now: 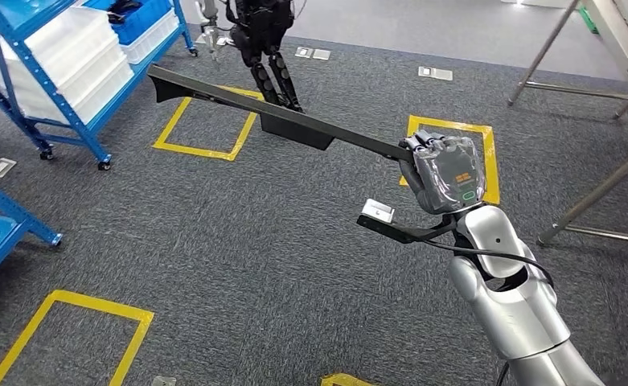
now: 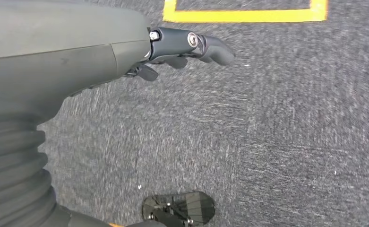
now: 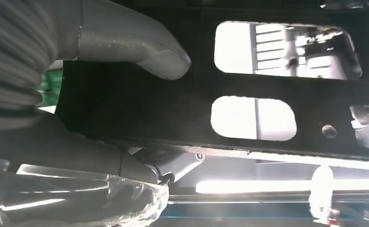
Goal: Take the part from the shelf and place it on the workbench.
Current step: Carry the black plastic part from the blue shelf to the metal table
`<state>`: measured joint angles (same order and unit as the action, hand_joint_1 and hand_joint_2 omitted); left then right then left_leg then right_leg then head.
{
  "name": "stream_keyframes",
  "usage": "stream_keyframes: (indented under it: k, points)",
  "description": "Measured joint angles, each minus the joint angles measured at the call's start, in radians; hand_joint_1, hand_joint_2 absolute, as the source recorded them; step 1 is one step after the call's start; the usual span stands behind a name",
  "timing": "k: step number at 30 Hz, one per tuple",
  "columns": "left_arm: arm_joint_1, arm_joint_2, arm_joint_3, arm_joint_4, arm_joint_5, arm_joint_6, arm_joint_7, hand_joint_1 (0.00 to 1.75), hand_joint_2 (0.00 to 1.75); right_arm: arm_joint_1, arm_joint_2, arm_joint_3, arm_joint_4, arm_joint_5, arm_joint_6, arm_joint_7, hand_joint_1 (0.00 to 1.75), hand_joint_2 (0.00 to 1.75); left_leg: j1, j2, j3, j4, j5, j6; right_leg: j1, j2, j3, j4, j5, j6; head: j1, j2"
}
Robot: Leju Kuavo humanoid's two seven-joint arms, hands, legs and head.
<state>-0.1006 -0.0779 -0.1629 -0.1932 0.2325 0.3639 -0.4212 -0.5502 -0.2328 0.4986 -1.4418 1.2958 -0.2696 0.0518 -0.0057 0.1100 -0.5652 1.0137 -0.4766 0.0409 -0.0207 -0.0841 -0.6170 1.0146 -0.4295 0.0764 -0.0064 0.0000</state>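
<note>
My right hand [image 1: 447,173] holds the long black part [image 1: 278,117] out over open carpet [image 1: 238,241], and its far tip reaches toward the blue shelf [image 1: 61,88] at far left. Another robot's legs [image 1: 277,76] stand just behind the part's middle. Metal bench legs [image 1: 592,201] crowd the right side; the near-left floor gives me free room.

The left robot hand [image 2: 173,49] hangs over grey carpeted floor [image 2: 267,142], holding nothing. Its thick grey palm leads to the darker fingers [image 2: 196,45], which curl loosely, with the ribbed cover [image 2: 12,165] behind. A yellow tape line [image 2: 244,15] marks the carpet beyond the fingertips. The carpet looks streaked with blur.
</note>
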Motion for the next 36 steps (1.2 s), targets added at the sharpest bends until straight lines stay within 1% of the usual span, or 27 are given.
stream_keyframes:
  k: [1,2,3,4,6,8,9,10,11,12,13,15,16,17,18,20,22,24,25,26,27,29,30,31,32,34,36]
  points:
    - [0.0,0.0,0.0,0.0,0.0,0.001,-0.001,0.0,1.75,0.0,0.0,-0.001,-0.002,0.001,0.0,0.0,1.75,1.75,-0.001,0.012,0.003,0.0,-0.003,-0.006,0.004,0.01,0.0,-0.001,0.003,-0.008,-0.001,0.0]
    - [-0.001,-0.001,0.0,0.0,0.001,0.001,-0.002,0.0,1.75,0.0,0.0,-0.002,-0.003,0.003,0.0,0.0,1.75,1.75,0.002,0.021,0.006,0.001,-0.006,-0.011,0.001,0.025,-0.002,-0.002,0.005,-0.018,-0.001,0.0]
    - [-0.002,-0.001,0.0,0.0,0.001,0.001,-0.003,0.0,1.75,0.0,-0.001,-0.003,-0.004,0.004,0.0,0.0,1.75,1.75,0.007,0.012,0.006,0.007,-0.014,-0.018,-0.003,0.039,-0.002,-0.003,0.007,-0.025,-0.002,0.0]
    - [-0.003,-0.001,0.0,0.0,0.001,0.001,-0.004,0.0,1.75,-0.002,-0.001,-0.004,-0.005,0.005,0.0,0.0,1.75,1.75,0.012,-0.011,0.0,0.024,-0.029,-0.023,-0.006,0.051,-0.002,-0.004,0.008,-0.035,-0.003,0.0]
    - [-0.001,-0.001,0.0,0.0,0.001,0.001,-0.005,0.0,1.75,-0.006,0.003,-0.004,-0.007,0.006,0.0,-0.001,1.75,1.75,0.019,-0.078,-0.041,0.12,-0.089,-0.029,-0.01,0.073,-0.002,-0.006,0.01,-0.053,-0.007,0.0]
    - [0.003,-0.002,0.0,0.0,0.001,0.001,-0.005,0.0,1.75,-0.007,0.009,-0.002,-0.007,0.006,0.001,-0.002,1.75,1.75,0.021,-0.108,-0.106,0.252,-0.148,-0.03,-0.005,0.098,-0.002,-0.006,0.011,-0.062,-0.008,0.0]
    - [0.004,-0.002,0.0,0.0,0.001,0.001,-0.005,0.0,1.75,-0.006,0.011,-0.002,-0.007,0.006,0.001,-0.002,1.75,1.75,0.022,-0.111,-0.126,0.288,-0.153,-0.03,-0.004,0.113,-0.002,-0.005,0.012,-0.063,-0.009,0.0]
    - [0.005,-0.002,0.0,0.0,0.001,0.001,-0.005,0.0,1.75,-0.006,0.011,-0.002,-0.007,0.006,0.001,-0.002,1.75,1.75,0.024,-0.113,-0.129,0.286,-0.138,-0.03,-0.003,0.127,-0.002,-0.005,0.012,-0.063,-0.009,0.0]
    - [0.005,-0.002,0.0,0.0,0.001,0.001,-0.005,0.0,1.75,-0.006,0.012,-0.003,-0.007,0.006,0.002,-0.002,1.75,1.75,0.027,-0.116,-0.112,0.246,-0.105,-0.03,-0.003,0.142,-0.002,-0.003,0.013,-0.063,-0.009,0.0]
    - [0.005,-0.002,0.0,0.0,0.001,0.001,-0.005,0.0,1.75,-0.007,0.012,-0.003,-0.007,0.006,0.002,-0.002,1.75,1.75,0.032,-0.13,-0.083,0.18,-0.066,-0.03,-0.004,0.155,-0.003,-0.001,0.013,-0.062,-0.009,0.0]
    - [0.006,-0.002,0.0,0.0,0.001,0.002,-0.005,0.0,1.75,-0.007,0.013,-0.003,-0.007,0.006,0.002,-0.002,1.75,1.75,0.038,-0.157,-0.055,0.117,-0.037,-0.033,-0.003,0.168,-0.005,0.003,0.013,-0.06,-0.009,0.0]
    - [0.007,-0.002,0.0,0.001,0.001,0.002,-0.005,0.0,1.75,-0.01,0.014,-0.003,-0.008,0.006,0.002,-0.002,1.75,1.75,0.042,-0.2,-0.025,0.045,-0.014,-0.035,0.0,0.191,-0.016,0.007,0.017,-0.049,-0.008,0.0]
    - [0.008,-0.002,0.0,0.001,0.001,0.002,-0.005,0.0,1.75,-0.011,0.015,-0.003,-0.008,0.007,0.002,-0.002,1.75,1.75,0.039,-0.205,-0.024,0.038,-0.016,-0.033,0.001,0.203,-0.023,0.005,0.022,-0.04,-0.007,0.0]
    - [0.008,-0.002,0.0,0.001,0.002,0.002,-0.005,0.0,1.75,-0.012,0.014,-0.003,-0.008,0.007,0.003,-0.002,1.75,1.75,0.034,-0.192,-0.024,0.035,-0.012,-0.027,0.002,0.216,-0.028,0.002,0.027,-0.03,-0.007,0.0]
    - [0.007,-0.003,0.0,0.001,0.002,0.003,-0.005,0.0,1.75,-0.011,0.013,-0.004,-0.008,0.007,0.003,-0.002,1.75,1.75,0.032,-0.178,-0.023,0.031,-0.007,-0.019,0.0,0.217,-0.034,0.001,0.029,-0.023,-0.007,0.0]
    - [0.007,-0.003,0.0,0.001,0.004,0.003,-0.005,0.0,1.75,-0.013,0.012,-0.005,-0.008,0.007,0.004,-0.003,1.75,1.75,0.028,-0.15,-0.02,0.02,0.002,-0.001,0.003,0.17,-0.06,0.044,0.007,-0.018,-0.003,0.0]
    - [0.009,-0.002,0.0,0.001,0.003,0.003,-0.006,0.0,1.75,-0.013,0.012,-0.004,-0.008,0.007,0.005,-0.004,1.75,1.75,0.022,-0.121,-0.02,0.017,0.005,0.009,0.004,0.109,-0.116,0.164,-0.049,-0.023,0.002,0.0]
    - [0.011,-0.002,0.0,0.001,0.001,0.003,-0.005,0.0,1.75,-0.008,0.013,-0.004,-0.008,0.008,0.007,-0.004,1.75,1.75,0.016,-0.092,-0.021,0.018,0.004,0.01,0.004,0.097,-0.164,0.277,-0.09,-0.02,0.003,0.0]
    - [0.012,-0.002,0.0,0.001,0.0,0.003,-0.005,0.0,1.75,-0.006,0.013,-0.004,-0.008,0.008,0.008,-0.004,1.75,1.75,0.014,-0.078,-0.022,0.018,0.004,0.01,0.004,0.096,-0.163,0.286,-0.091,-0.016,0.004,0.0]
    - [0.011,-0.002,0.0,0.001,-0.001,0.002,-0.005,0.0,1.75,-0.004,0.013,-0.004,-0.008,0.009,0.009,-0.004,1.75,1.75,0.013,-0.064,-0.022,0.018,0.004,0.01,0.004,0.091,-0.139,0.251,-0.078,-0.009,0.004,0.0]
    - [0.011,-0.003,0.0,0.001,-0.001,0.002,-0.005,0.0,1.75,-0.003,0.013,-0.004,-0.008,0.009,0.01,-0.004,1.75,1.75,0.012,-0.051,-0.021,0.018,0.004,0.009,0.005,0.078,-0.096,0.181,-0.057,-0.004,0.004,0.0]
    - [0.01,-0.003,0.0,0.001,-0.002,0.002,-0.005,0.0,1.75,-0.004,0.013,-0.004,-0.008,0.01,0.01,-0.004,1.75,1.75,0.007,-0.029,-0.019,0.018,0.002,0.005,0.014,0.031,-0.018,0.046,-0.022,-0.009,0.003,0.0]
    - [0.01,-0.003,0.0,0.001,-0.002,0.002,-0.004,0.0,1.75,-0.005,0.013,-0.005,-0.008,0.011,0.01,-0.004,1.75,1.75,0.005,-0.02,-0.018,0.018,0.0,0.002,0.019,0.015,0.002,0.011,-0.012,-0.018,0.002,0.0]
    - [0.009,-0.004,0.0,0.001,-0.003,0.001,-0.003,0.0,1.75,-0.006,0.013,-0.005,-0.008,0.012,0.01,-0.003,1.75,1.75,0.003,-0.01,-0.016,0.018,-0.001,-0.001,0.025,0.01,0.007,0.001,-0.009,-0.027,0.002,0.0]
    - [0.009,-0.005,0.0,0.001,-0.003,0.001,-0.003,0.0,1.75,-0.006,0.012,-0.006,-0.009,0.012,0.01,-0.002,1.75,1.75,0.002,-0.001,-0.015,0.018,-0.002,-0.003,0.029,0.019,0.007,-0.001,-0.005,-0.032,0.001,0.0]
    - [0.007,-0.006,0.0,0.0,-0.004,0.001,-0.002,0.0,1.75,-0.005,0.009,-0.008,-0.009,0.013,0.01,-0.001,1.75,1.75,0.003,0.01,-0.013,0.019,-0.006,-0.009,0.021,0.038,0.007,-0.006,0.001,-0.042,0.0,0.0]
    - [0.004,-0.006,0.0,0.0,-0.004,0.001,-0.002,0.0,1.75,-0.005,0.008,-0.011,-0.012,0.015,0.01,-0.001,1.75,1.75,0.008,-0.03,-0.026,0.052,-0.031,-0.019,0.008,0.056,0.01,-0.013,0.008,-0.057,-0.001,0.0]
